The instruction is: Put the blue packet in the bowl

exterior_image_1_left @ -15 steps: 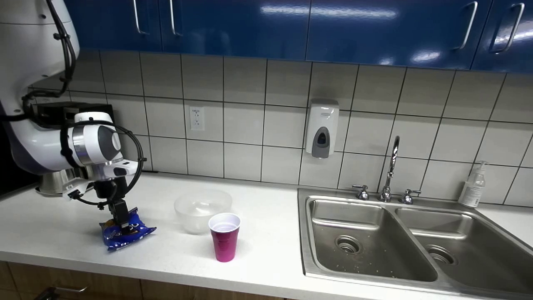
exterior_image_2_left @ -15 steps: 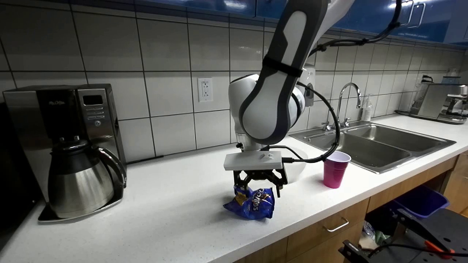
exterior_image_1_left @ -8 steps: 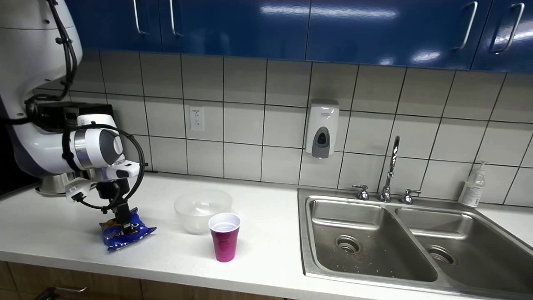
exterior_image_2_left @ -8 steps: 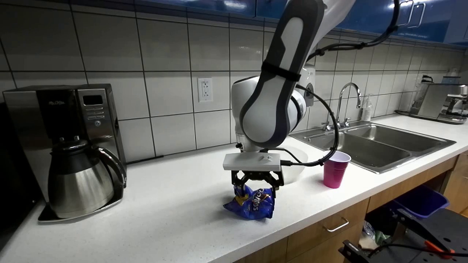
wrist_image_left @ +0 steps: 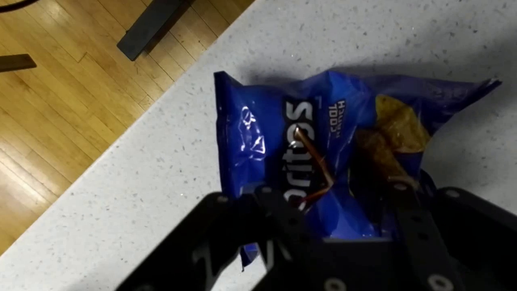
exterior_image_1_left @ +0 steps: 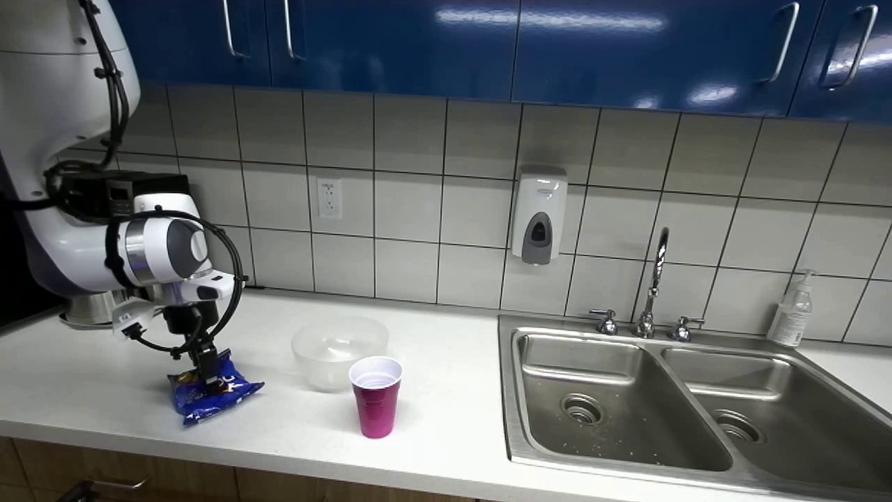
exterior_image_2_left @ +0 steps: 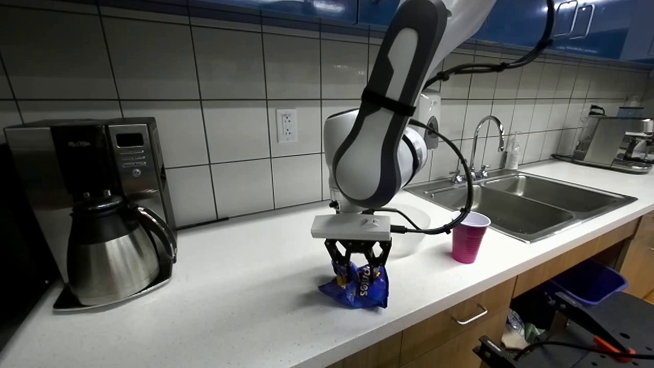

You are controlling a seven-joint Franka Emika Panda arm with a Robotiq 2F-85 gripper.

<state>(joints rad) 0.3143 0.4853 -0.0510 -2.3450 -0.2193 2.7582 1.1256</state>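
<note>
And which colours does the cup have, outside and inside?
The cup is magenta outside and white inside, best seen in an exterior view.

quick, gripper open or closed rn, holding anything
Gripper: closed on the blue packet, which is bunched between its jaws; how firm the hold is can't be told.

in an exterior view we count one sink (exterior_image_1_left: 513, 390) with two basins (exterior_image_1_left: 613, 432); along its back edge, one faucet (exterior_image_1_left: 647, 323), two handles (exterior_image_1_left: 606, 323), one bottle (exterior_image_1_left: 791, 319); left of it, one cup (exterior_image_1_left: 377, 406), one bowl (exterior_image_1_left: 315, 364), one blue packet (exterior_image_1_left: 214, 403).
</note>
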